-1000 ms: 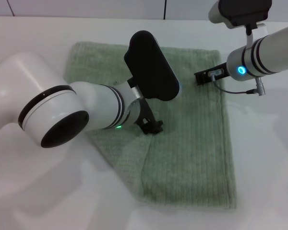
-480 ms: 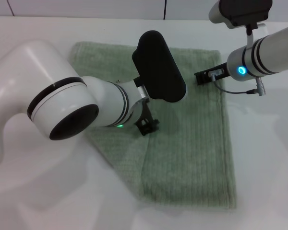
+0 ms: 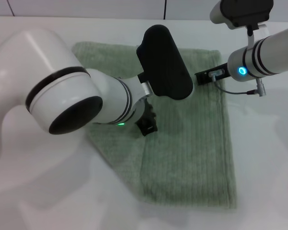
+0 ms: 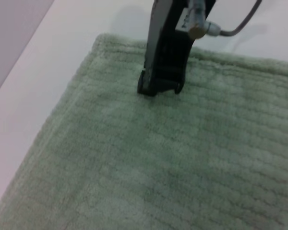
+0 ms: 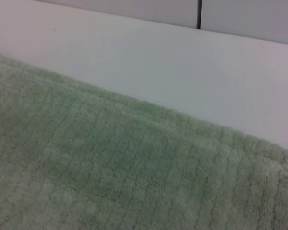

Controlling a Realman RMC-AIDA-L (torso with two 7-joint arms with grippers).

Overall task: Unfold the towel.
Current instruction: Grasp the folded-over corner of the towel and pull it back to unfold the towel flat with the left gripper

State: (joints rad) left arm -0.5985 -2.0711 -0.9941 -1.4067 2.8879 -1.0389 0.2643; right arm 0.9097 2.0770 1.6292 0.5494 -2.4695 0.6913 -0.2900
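The pale sage-green towel (image 3: 192, 143) lies on the white table (image 3: 269, 158), with a doubled layer and a slanted folded edge at its near left. My left gripper (image 3: 146, 125) is low over the towel's middle, close to that fold line, and my own arm partly hides it. My right gripper (image 3: 205, 76) is at the towel's far right part. In the left wrist view, the right gripper (image 4: 161, 88) has its fingers together, with the tips resting on the towel (image 4: 173, 158) a little inside its far hem. The right wrist view shows only the towel (image 5: 86, 167), the table and the wall.
My left arm's big white elbow (image 3: 62, 100) covers the towel's left part and the table beyond it. A wall (image 3: 86, 7) runs along the table's far edge. Bare table lies to the right of the towel and in front of it.
My left arm has swung farther over the towel, and its gripper has shifted slightly left and drawn in closer to the fold line. The right arm and the towel have not moved.
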